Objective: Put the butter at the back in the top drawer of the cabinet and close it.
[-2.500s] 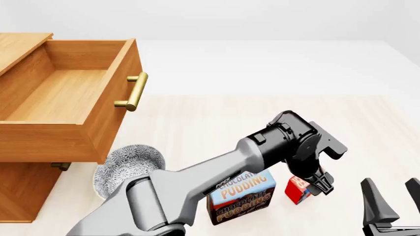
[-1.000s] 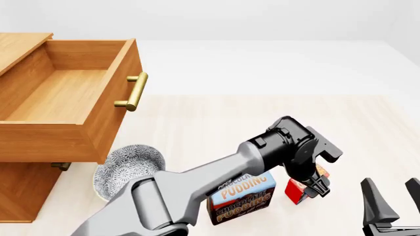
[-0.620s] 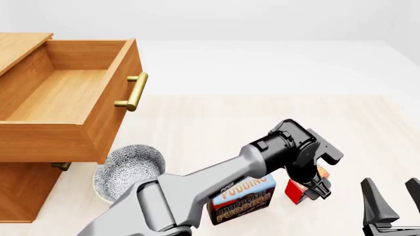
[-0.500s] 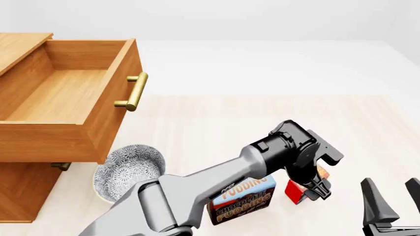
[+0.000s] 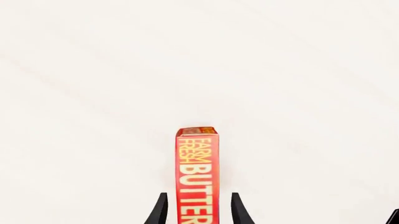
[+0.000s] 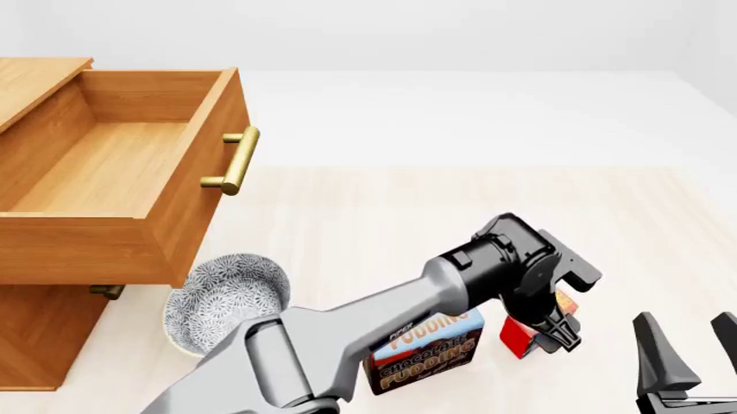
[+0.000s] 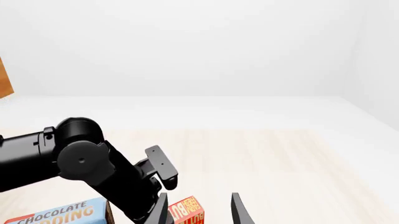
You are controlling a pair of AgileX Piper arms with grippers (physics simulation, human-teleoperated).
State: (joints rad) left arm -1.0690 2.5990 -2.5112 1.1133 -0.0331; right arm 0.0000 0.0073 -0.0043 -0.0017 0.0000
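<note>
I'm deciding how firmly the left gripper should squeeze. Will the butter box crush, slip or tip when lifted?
The butter looks like a straight-edged box, so probably stiff under a moderate squeeze. Its printed faces seem smooth, so it may slip. The left gripper straddles its narrow width with gaps either side; standing on a thin edge, it could tip if one finger touches first.

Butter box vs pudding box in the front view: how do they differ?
The butter box is smaller and red-orange with yellow lettering; the pudding box is larger, light blue over dark brown. The butter box sits between the left gripper fingers, which are not visibly clamped; the pudding box is ungripped, partly hidden by the left arm. Both stand on the table, outside the open top drawer.
</note>
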